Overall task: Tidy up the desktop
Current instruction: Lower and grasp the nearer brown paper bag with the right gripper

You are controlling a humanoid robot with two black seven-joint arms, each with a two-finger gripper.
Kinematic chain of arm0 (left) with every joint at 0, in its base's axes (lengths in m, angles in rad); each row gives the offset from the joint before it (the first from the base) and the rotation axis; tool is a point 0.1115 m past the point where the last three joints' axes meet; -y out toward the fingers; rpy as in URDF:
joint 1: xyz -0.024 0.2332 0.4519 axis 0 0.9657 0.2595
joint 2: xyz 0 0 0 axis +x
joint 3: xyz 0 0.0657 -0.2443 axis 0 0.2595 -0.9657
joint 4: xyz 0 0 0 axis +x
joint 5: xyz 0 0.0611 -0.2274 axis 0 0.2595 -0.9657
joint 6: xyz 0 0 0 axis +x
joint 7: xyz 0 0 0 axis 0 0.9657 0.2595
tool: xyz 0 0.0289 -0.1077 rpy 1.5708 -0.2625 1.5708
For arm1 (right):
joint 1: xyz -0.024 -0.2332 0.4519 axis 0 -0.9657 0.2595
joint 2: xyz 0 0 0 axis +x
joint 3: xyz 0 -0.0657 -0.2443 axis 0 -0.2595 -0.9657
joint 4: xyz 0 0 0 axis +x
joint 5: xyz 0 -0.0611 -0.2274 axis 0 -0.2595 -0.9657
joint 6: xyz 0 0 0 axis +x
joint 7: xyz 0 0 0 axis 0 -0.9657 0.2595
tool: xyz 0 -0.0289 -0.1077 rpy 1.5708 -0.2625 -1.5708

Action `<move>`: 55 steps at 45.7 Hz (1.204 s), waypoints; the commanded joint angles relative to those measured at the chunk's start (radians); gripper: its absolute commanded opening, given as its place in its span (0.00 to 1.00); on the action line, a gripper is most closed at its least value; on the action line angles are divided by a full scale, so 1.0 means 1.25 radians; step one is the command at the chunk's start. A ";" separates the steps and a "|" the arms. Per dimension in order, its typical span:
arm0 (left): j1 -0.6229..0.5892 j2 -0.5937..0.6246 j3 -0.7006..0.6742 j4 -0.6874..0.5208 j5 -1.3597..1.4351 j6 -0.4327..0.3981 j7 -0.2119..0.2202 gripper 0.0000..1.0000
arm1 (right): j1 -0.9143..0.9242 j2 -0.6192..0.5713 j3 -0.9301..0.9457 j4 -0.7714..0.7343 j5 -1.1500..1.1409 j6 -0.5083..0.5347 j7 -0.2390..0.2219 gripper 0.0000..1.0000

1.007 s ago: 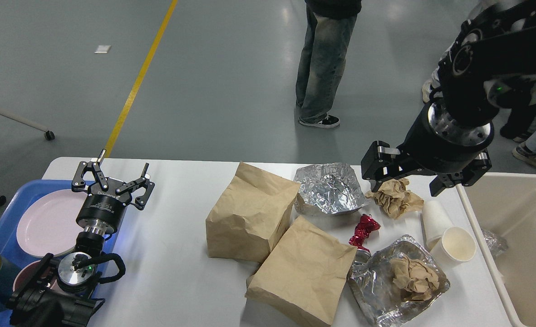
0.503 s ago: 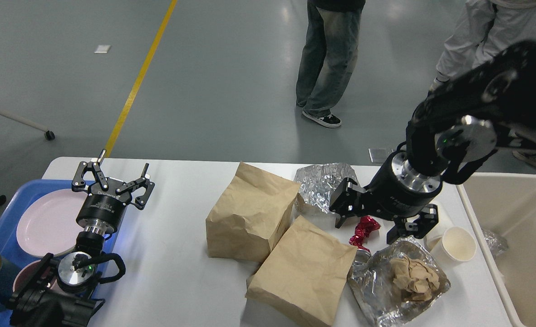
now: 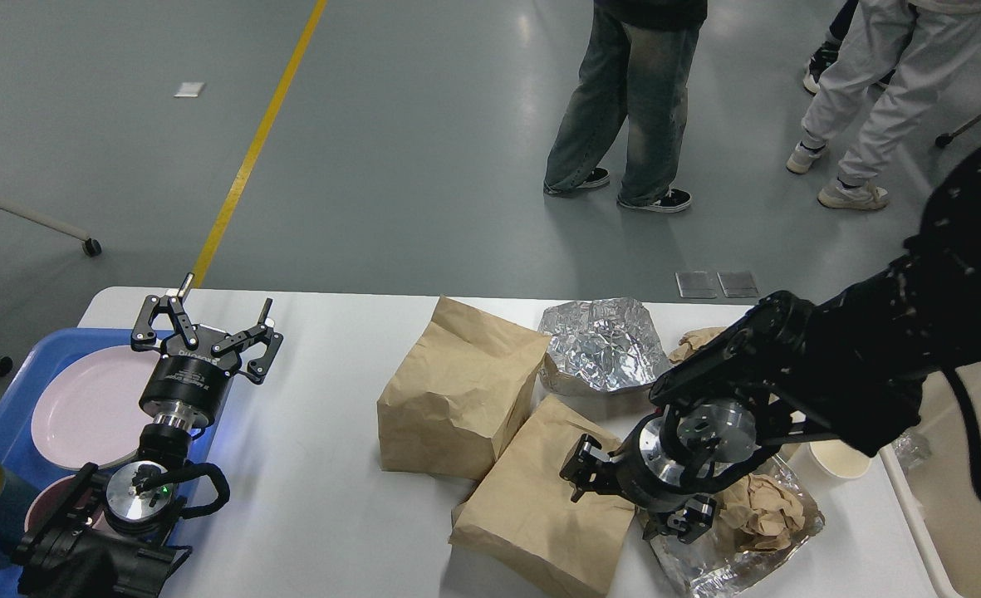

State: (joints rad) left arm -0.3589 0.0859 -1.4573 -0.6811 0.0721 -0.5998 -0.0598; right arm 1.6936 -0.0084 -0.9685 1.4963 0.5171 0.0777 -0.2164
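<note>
White matte desktop [image 3: 316, 465] fills the lower view, bare between the blue plastic tray [image 3: 0, 423] and crumpled brown paper bags [image 3: 457, 390]. Left gripper [image 3: 208, 332] hovers spread wide by the tray's edge. Right gripper [image 3: 635, 507] sits low over the nearer bag's right edge, can't tell its state.

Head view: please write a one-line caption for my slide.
Right end effector lowered beside brown paper bag on cluttered desktop; left end effector open.

two brown paper bags [image 3: 459, 394] [image 3: 544, 507] and two crumpled foil sheets [image 3: 602, 342] [image 3: 727, 556]. two wads of brown paper [image 3: 756, 508] [image 3: 694, 340]. one pink plate [image 3: 87, 407], one paper cup [image 3: 837, 458].
</note>
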 commanded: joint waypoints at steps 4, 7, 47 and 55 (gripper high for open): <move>0.000 0.000 0.000 0.000 0.000 0.000 0.000 0.97 | -0.064 0.026 -0.001 -0.045 0.008 -0.066 -0.001 0.90; 0.000 0.000 0.000 0.000 0.000 0.000 0.000 0.97 | -0.077 0.032 0.002 -0.054 0.010 -0.068 -0.001 0.90; 0.000 0.000 -0.001 0.000 0.000 0.000 0.000 0.97 | -0.190 0.084 0.043 -0.132 0.015 -0.067 -0.001 0.00; 0.000 0.000 0.000 0.000 0.000 0.000 0.000 0.97 | -0.187 0.088 0.043 -0.131 0.015 -0.057 -0.001 0.00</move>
State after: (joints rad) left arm -0.3590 0.0859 -1.4580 -0.6811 0.0721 -0.5998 -0.0598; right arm 1.4581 0.0999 -0.9142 1.3321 0.5359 0.0048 -0.2174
